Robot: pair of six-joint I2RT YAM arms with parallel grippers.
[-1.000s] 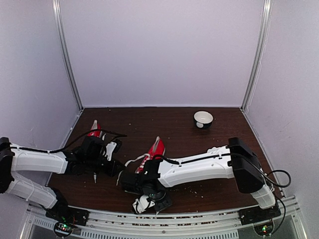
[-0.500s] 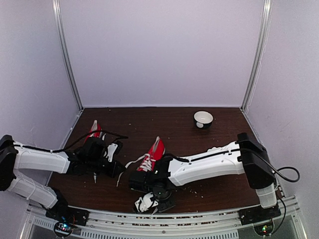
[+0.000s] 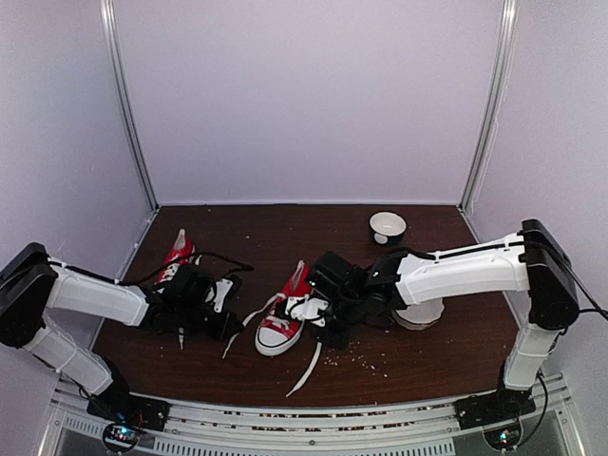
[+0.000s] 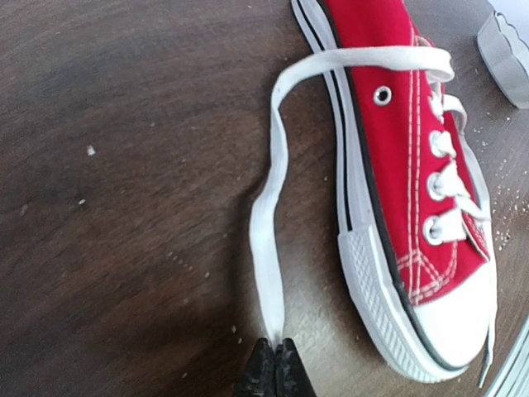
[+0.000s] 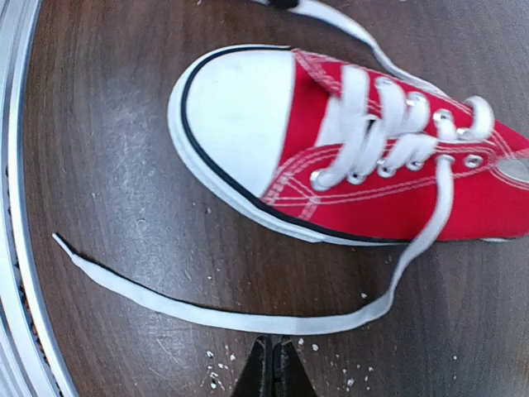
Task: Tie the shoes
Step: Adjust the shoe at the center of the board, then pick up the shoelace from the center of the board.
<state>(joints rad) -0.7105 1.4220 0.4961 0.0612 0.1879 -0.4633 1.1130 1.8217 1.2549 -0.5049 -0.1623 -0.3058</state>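
Standing over the dark, glossy wooden table (image 3: 285, 237), I see one red canvas sneaker (image 3: 283, 321) lying at the centre of the overhead view. Its smooth white rubber toe cap (image 5: 240, 107) points toward the bottom edge. The other sneaker (image 3: 179, 250) sits at middle left, partly behind the left arm (image 3: 95, 294).

The left gripper (image 4: 274, 374) is clenched on the end of a flat woven lace (image 4: 266, 248), which narrows into the black fingertips (image 4: 263, 376) and loops up past a round metal eyelet (image 4: 382, 95). The right gripper (image 5: 273, 364) is clenched too. Its tips meet the edge of the second lace (image 5: 248, 321), a long ribbon curving across the lower frame; whether that lace is pinched I cannot tell.

A round white bowl (image 3: 388, 228) stands at upper right, and pale crumbs (image 5: 213, 376) dot the wood.
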